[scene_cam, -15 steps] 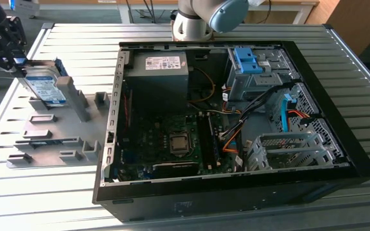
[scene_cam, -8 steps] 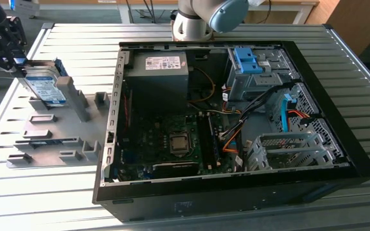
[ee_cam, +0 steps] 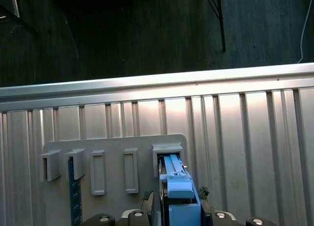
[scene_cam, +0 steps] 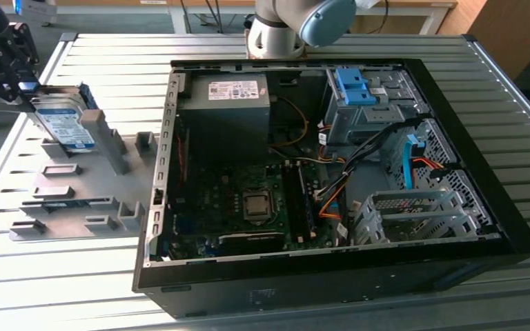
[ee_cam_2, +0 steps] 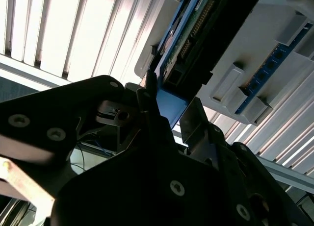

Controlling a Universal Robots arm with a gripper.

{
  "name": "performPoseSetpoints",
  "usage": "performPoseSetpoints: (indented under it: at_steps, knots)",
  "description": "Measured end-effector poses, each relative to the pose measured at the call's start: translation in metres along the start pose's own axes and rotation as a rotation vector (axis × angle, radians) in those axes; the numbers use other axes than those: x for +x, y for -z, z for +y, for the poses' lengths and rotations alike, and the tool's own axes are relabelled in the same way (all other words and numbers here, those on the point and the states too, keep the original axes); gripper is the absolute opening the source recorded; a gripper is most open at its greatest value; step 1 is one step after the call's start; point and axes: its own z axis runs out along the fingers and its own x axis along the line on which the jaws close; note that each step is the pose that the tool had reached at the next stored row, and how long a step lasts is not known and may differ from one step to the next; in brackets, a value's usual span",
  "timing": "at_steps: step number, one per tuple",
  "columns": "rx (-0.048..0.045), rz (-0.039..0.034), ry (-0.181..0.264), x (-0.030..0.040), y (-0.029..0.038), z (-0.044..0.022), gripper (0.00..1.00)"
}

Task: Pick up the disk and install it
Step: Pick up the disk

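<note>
The disk (scene_cam: 63,125) stands on edge, a bit tilted, in a slot of the grey holder tray (scene_cam: 81,200) at the exterior view's left. Its white-and-blue label faces out and its blue carrier frame is on top. The gripper (scene_cam: 23,87) is right on its upper end, and in both wrist views the frame (ee_cam: 179,199) is in the gap between the dark fingers (ee_cam_2: 147,91) – not yet clamped on it. The tray lies on the ribbed metal counter (scene_cam: 339,47), just beside the open computer case (scene_cam: 486,214) – motherboard and drive bays exposed.
</note>
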Motion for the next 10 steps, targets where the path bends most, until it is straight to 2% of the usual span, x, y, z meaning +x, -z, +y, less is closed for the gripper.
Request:
performPoseSetpoints:
  at_steps: [3,10]
  knots:
    - [-0.0004,0.0035,0.000,0.0000,-0.0009,0.0000,0.45]
    - [-0.0033,0.0041,-0.008,-0.0002,-0.0052,0.0001,0.45]
